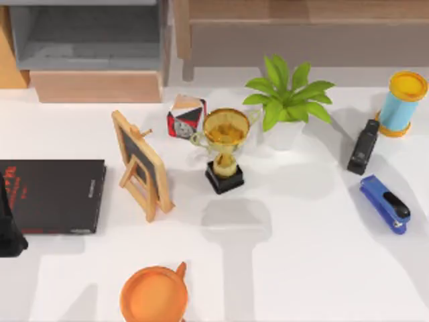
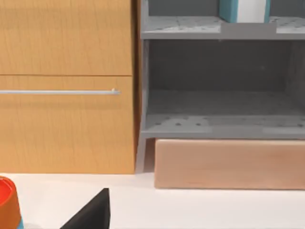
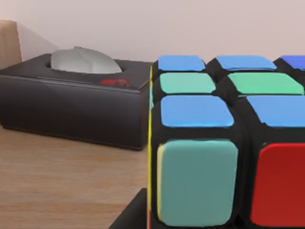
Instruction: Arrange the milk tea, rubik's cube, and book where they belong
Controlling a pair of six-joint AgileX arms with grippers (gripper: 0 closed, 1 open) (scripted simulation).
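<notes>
rubik's cube (image 3: pixel 228 143) sits right up against your right wrist camera, black frame with glossy stickers in blue, green, teal and red, resting on a wooden surface. just behind it there's a black tissue box (image 3: pixel 76 102) with a pale tissue bulging from its slot. your right gripper (image 3: pixel 131 217) shows as a dark edge at the cube's base; whether it grips the cube you cannot tell.

over on the left wrist view, the grey shelf unit (image 2: pixel 219 126) has an empty lower compartment, and a light-blue book (image 2: pixel 243 9) with white pages stands upright on the level above. a wooden cabinet (image 2: pixel 66 86) stands beside the shelf.

your left arm (image 1: pixel 10 231) is parked at the table's left edge by the black book (image 1: pixel 53 194); its grip can't be judged.
</notes>
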